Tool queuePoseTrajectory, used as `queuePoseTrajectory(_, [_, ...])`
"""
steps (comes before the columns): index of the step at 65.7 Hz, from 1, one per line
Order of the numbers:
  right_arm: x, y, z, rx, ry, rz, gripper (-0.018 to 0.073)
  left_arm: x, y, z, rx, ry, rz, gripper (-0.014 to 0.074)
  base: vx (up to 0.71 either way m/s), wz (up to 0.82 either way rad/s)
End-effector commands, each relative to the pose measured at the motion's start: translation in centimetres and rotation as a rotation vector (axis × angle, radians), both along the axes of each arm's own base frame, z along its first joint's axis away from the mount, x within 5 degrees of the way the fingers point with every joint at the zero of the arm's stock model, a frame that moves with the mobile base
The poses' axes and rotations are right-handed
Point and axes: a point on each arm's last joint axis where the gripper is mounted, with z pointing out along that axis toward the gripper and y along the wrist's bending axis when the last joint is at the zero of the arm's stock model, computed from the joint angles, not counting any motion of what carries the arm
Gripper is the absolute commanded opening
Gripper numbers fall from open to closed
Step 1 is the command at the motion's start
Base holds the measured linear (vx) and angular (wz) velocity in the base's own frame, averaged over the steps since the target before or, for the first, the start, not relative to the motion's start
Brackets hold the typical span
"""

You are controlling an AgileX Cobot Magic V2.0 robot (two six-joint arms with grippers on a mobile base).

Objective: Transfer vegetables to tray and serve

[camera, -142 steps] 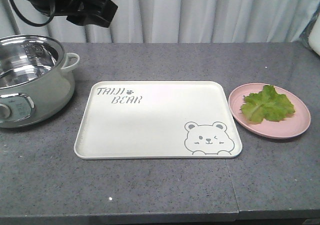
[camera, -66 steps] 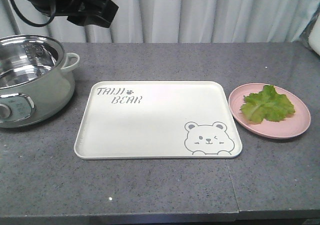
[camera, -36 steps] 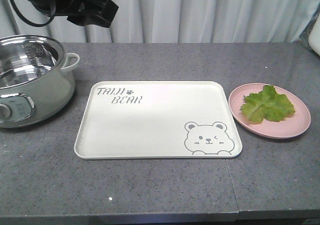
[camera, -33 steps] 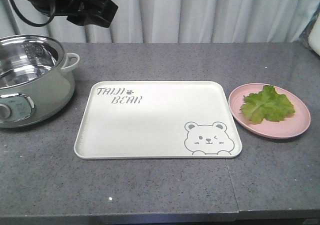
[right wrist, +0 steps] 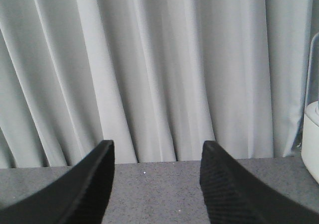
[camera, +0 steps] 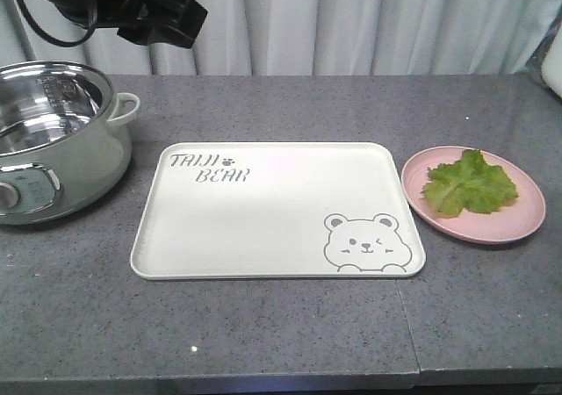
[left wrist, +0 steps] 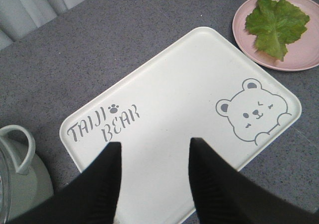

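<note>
Grey speckled stone countertop (camera: 290, 333) stretches in front of a white pleated curtain (camera: 369, 22). Much is cut off. From the front, the left arm (camera: 158, 13) is only a black housing with looped cables, clipped by the top edge. The pot (camera: 88, 162) runs off the left edge, so its front panel shows only in part. The right arm does not show from the front at all. Its wrist view takes in only curtain, a strip of counter and a white object (right wrist: 311, 134) sliced by the right edge, which I cannot identify.

I count one tray (camera: 263, 228), one plate (camera: 474, 233), one lettuce leaf (camera: 470, 184) and one pot.

The tray is cream-white plastic, rectangular with rounded corners. It bears grey "TAIJI BEAR" lettering and a winking bear drawing. It lies flat at the middle of the counter. The round pink plate sits just beside its right edge, apart from it. The ruffled bright green leaf with a paler midrib lies on that plate, not on the tray. The pot is pale green outside with a shiny steel bowl and a loop handle.

The left gripper (left wrist: 155, 143) hangs above the tray's near edge, its two black textured fingers apart and holding nothing. The right gripper (right wrist: 158, 144) faces the curtain, its two fingers likewise spread and empty.
</note>
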Motion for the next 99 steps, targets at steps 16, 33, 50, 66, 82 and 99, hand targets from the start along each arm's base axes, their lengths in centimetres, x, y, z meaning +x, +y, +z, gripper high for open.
queuePoseTrajectory(16, [-0.6,0.2,1.5,0.011,-0.058,-0.029,0.038,-1.2,0.6,1.9,-0.051,-0.069,0.0,0.0302,0.0,0.0])
queuePoseTrajectory(33, [-0.7,0.4,1.4,-0.482,-0.129,-0.025,0.038,-1.2,0.6,1.9,-0.051,-0.069,0.0,0.0302,0.0,0.0])
queuePoseTrajectory(50, [-0.8,0.6,2.3,-0.84,-0.327,-0.07,0.038,-1.2,0.6,1.9,-0.051,-0.069,0.0,0.0302,0.0,0.0])
queuePoseTrajectory(66, [-0.7,-0.7,1.7,-0.586,-0.515,-0.214,0.038,-1.2,0.6,1.9,-0.051,-0.069,0.0,0.0302,0.0,0.0])
queuePoseTrajectory(82, [-0.5,-0.8,1.4,-0.576,-0.484,-0.205,0.038,-1.2,0.6,1.9,-0.051,-0.069,0.0,0.0302,0.0,0.0])
queuePoseTrajectory(99, [-1.0,-1.3,2.3,-0.423,-0.57,-0.249,0.038,-1.2,0.6,1.9,-0.051,-0.069,0.0,0.0302,0.0,0.0])
